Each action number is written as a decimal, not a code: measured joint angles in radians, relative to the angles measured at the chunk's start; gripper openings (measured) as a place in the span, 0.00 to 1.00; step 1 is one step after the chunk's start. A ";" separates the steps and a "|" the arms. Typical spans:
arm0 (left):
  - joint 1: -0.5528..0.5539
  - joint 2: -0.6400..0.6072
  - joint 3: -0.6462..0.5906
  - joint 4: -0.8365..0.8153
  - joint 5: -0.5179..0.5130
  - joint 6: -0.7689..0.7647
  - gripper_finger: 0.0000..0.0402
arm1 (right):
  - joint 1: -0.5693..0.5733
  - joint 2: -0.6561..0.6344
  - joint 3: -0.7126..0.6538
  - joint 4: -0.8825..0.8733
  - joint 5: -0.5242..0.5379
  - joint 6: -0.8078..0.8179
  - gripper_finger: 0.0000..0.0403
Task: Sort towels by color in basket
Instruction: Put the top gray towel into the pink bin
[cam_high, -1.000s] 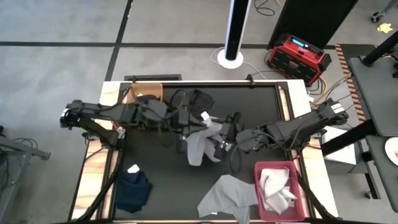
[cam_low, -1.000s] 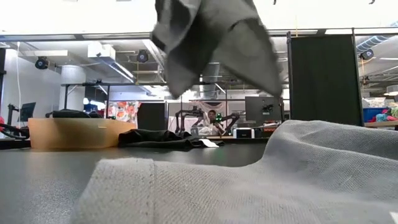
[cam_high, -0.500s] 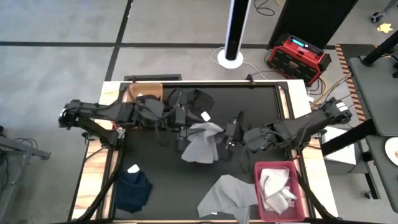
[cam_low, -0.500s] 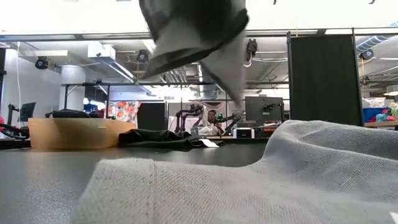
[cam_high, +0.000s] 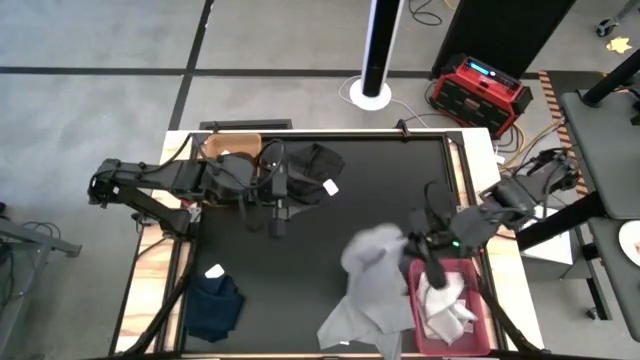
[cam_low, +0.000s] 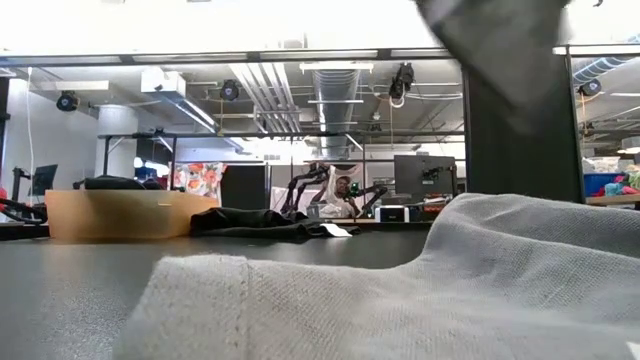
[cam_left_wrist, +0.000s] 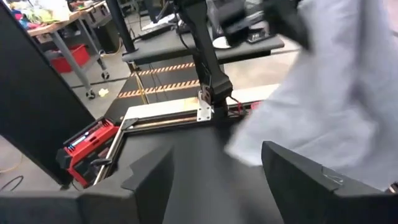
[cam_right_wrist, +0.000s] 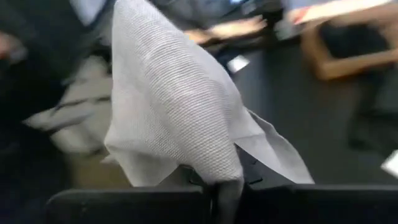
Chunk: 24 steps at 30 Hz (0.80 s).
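While right hand (cam_high: 415, 243) grips grey towel (cam_high: 375, 268), red basket (cam_high: 417, 311) holding white towels (cam_high: 443, 303)

A robotics lab: exposed ceiling ducts (cam_low: 335, 95), rows of workbenches (cam_low: 150, 140), other robot arms (cam_low: 305, 185) on benches, and a monitor (cam_low: 423, 172) behind.

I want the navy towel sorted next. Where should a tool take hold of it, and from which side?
The navy towel lies crumpled near the table's front left corner, a white tag at its rear edge. Probably best to come straight down onto the raised folds in its middle: they bunch upward, while the edges lie flat. The left tool is the closer one.
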 joint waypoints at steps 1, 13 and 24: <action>0.000 0.000 0.000 -0.005 -0.011 0.000 0.56 | 0.020 -0.001 0.005 -0.011 -0.034 0.030 0.02; 0.000 0.002 0.000 -0.047 -0.056 -0.027 0.55 | 0.245 0.022 0.026 -0.260 -0.227 0.657 0.02; 0.001 0.002 0.000 -0.049 -0.056 -0.039 0.54 | 0.357 0.134 0.025 -0.625 -0.017 0.960 0.02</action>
